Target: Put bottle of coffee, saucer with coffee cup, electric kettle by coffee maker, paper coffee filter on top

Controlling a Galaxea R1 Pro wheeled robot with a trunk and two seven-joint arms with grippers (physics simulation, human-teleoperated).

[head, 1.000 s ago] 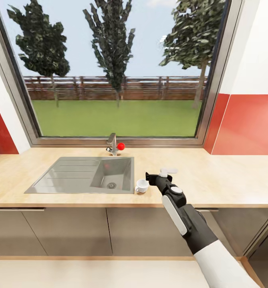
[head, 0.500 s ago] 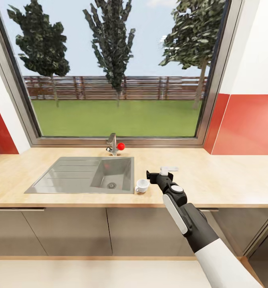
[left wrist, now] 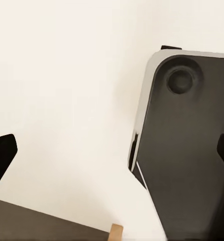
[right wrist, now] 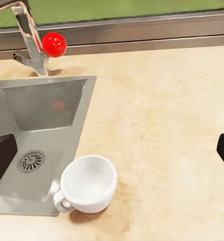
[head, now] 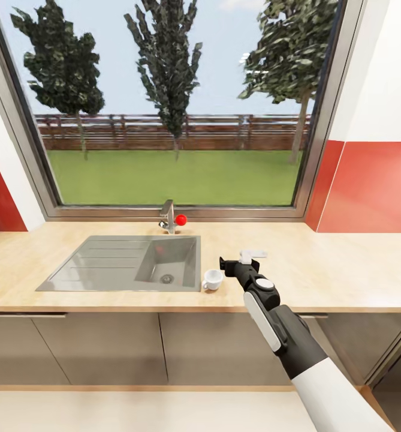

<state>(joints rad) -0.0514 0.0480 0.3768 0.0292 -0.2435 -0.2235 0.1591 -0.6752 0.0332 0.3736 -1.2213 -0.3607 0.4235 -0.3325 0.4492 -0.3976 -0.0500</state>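
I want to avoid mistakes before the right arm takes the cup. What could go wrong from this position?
The coffee cup stands on the kitchen countertop right at the edge of the sink; a push from the open right tool could tip it into the basin. Its handle points toward the sink side, so a rim grasp may slip or turn the cup.

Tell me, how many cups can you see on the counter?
1. The coffee cup stands upright on the kitchen countertop, just beside the sink's right edge, near the right gripper. More could be outside the pictures.
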